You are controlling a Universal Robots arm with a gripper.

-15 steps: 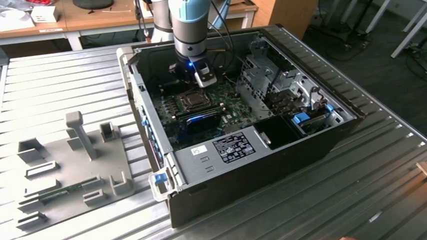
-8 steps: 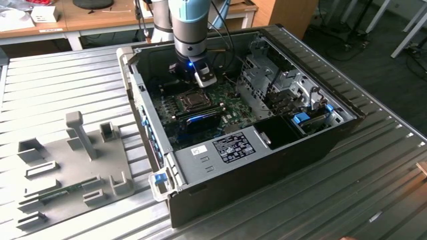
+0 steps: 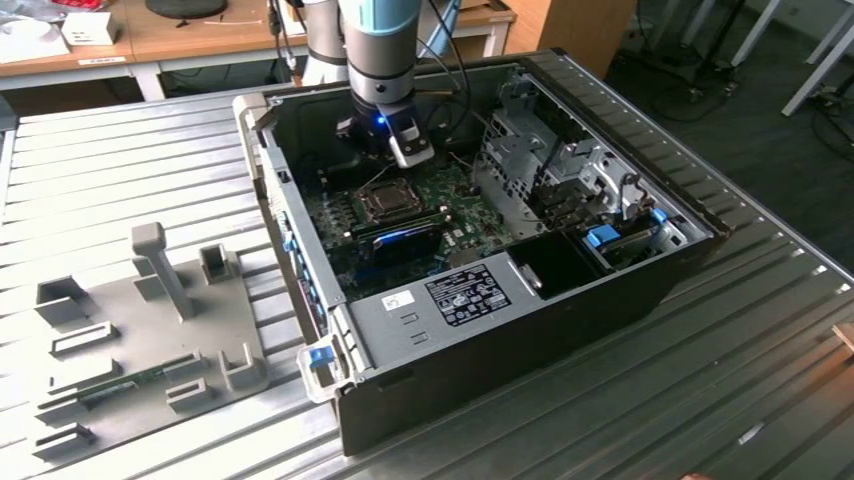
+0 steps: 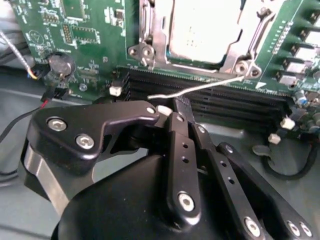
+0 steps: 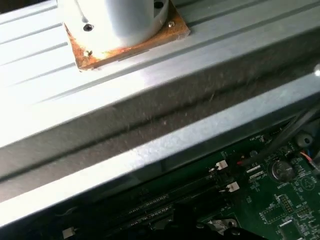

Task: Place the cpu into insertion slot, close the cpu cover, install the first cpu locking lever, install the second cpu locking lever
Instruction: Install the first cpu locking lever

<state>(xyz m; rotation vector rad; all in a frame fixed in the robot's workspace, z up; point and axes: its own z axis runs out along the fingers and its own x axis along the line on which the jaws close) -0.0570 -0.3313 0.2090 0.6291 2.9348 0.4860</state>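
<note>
Though apart, cpu (image 4: 205, 27) just beyond gripper (image 4: 176, 107).

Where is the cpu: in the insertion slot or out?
In: the second wrist view shows the cpu lying flat within the insertion slot, inside its silvery rim.

Green circuit board (image 4: 95, 47), black claw (image 4: 176, 106)

Case wall (image 3: 286, 215) and drive cage (image 3: 534, 150) flank open room over the insertion slot (image 3: 390, 200).
</note>
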